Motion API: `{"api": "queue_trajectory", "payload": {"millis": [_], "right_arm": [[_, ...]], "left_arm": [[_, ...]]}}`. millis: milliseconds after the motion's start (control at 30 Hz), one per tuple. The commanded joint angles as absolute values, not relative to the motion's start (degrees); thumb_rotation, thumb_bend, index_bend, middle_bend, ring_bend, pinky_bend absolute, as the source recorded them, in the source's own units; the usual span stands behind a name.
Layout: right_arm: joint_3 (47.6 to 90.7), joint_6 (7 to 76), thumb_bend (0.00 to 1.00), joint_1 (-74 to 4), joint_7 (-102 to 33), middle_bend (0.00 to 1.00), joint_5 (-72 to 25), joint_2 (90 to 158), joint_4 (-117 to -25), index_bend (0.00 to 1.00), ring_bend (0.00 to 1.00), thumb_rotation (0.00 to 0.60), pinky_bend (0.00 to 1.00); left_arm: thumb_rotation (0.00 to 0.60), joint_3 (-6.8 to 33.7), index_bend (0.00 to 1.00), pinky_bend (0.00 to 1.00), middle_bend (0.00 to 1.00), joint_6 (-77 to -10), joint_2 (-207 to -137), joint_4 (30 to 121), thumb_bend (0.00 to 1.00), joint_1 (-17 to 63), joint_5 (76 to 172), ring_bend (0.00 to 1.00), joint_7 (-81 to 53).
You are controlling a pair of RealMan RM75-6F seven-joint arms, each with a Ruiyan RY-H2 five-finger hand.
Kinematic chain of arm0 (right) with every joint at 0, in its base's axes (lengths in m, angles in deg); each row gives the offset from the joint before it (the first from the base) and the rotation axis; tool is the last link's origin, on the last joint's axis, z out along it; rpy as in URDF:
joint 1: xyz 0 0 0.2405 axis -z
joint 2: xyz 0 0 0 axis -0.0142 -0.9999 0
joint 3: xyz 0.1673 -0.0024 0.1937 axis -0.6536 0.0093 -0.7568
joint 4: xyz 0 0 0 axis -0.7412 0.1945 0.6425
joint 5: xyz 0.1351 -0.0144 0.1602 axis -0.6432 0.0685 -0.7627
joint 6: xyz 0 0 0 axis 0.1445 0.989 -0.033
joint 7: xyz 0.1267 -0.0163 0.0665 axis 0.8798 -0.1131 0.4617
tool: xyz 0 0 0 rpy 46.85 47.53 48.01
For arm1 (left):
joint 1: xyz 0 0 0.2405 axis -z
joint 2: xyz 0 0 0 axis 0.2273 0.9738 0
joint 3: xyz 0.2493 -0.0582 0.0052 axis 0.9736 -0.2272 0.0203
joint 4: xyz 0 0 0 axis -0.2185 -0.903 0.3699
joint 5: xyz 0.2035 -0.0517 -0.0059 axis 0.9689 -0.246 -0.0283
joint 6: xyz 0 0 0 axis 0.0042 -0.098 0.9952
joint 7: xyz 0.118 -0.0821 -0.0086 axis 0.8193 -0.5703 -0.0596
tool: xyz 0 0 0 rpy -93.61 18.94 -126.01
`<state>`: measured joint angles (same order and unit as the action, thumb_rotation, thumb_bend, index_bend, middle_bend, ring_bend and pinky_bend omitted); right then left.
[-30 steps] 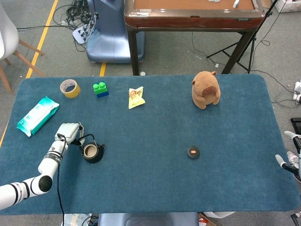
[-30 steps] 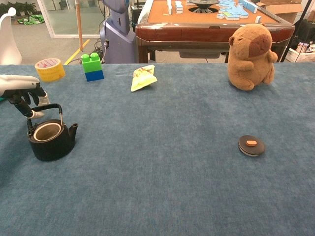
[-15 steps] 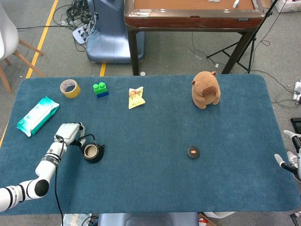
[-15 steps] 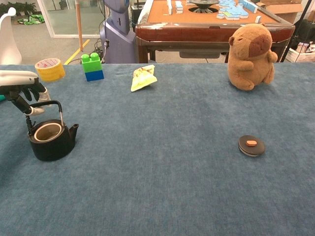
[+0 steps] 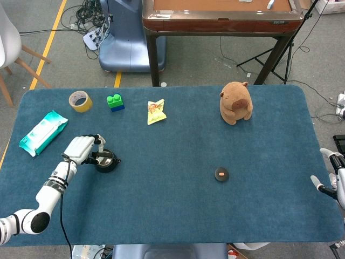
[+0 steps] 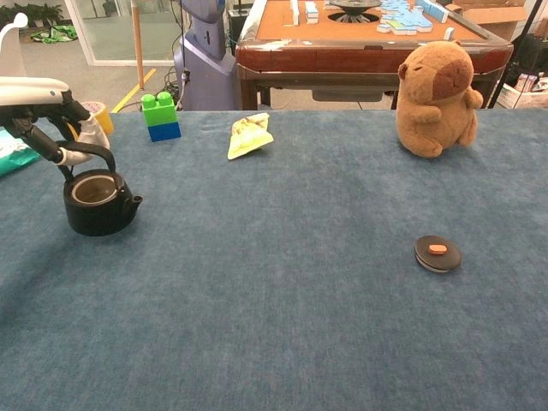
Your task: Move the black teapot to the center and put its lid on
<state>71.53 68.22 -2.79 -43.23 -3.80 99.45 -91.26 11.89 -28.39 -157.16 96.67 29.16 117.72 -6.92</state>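
Note:
The black teapot (image 5: 106,161) (image 6: 100,201) has no lid and hangs by its wire handle from my left hand (image 5: 81,149) (image 6: 43,107), whose fingers are curled around the handle at the table's left side. It looks slightly raised off the blue cloth (image 5: 172,210). Its flat black lid (image 5: 221,174) (image 6: 437,253), with an orange knob, lies alone on the cloth right of the middle. My right hand (image 5: 331,175) shows only in the head view, at the table's right edge, fingers apart and holding nothing.
A brown capybara plush (image 5: 236,102) (image 6: 438,87) sits at the back right. A yellow snack packet (image 5: 156,111) (image 6: 248,135), a green-and-blue block (image 5: 115,102) (image 6: 160,116), a tape roll (image 5: 80,101) and a teal wipes pack (image 5: 43,132) lie along the back left.
My left hand has closed on the teapot's handle and carried it up and away from the front edge, slightly rightward. The lid has not moved.

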Motion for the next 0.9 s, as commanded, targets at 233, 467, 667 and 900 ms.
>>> {"api": "queue_trajectory", "payload": {"millis": [233, 467, 667, 900], "right_arm": [[71.8, 68.5, 0.16, -2.6, -43.1, 0.35, -3.4, 99.7, -91.3, 0.27, 0.32, 0.6, 0.36], [72.2, 68.6, 0.16, -2.4, -42.9, 0.35, -2.9, 99.8, -91.2, 0.27, 0.32, 0.6, 0.36], [72.4, 68.9, 0.16, -2.2, -43.0, 0.35, -2.5, 99.8, -91.3, 0.27, 0.32, 0.6, 0.36], [72.4, 68.7, 0.16, -2.2, -43.0, 0.35, -2.5, 99.7, -91.3, 0.27, 0.32, 0.6, 0.36]], "left_arm": [[0.6, 10.0, 0.67, 0.21, 0.31, -29.4, -155.2, 100.7, 0.53, 30.0, 121.7, 0.26, -7.8], [0.6, 8.6, 0.67, 0.21, 0.31, -29.0, -155.0, 103.0, 0.53, 31.9, 122.1, 0.26, -6.9], [0.6, 7.7, 0.67, 0.21, 0.31, -28.1, -155.9, 103.6, 0.53, 34.1, 122.1, 0.26, -6.0], [0.6, 6.9, 0.67, 0.21, 0.31, -26.5, -157.8, 103.1, 0.53, 37.3, 121.3, 0.26, -4.5]]}}
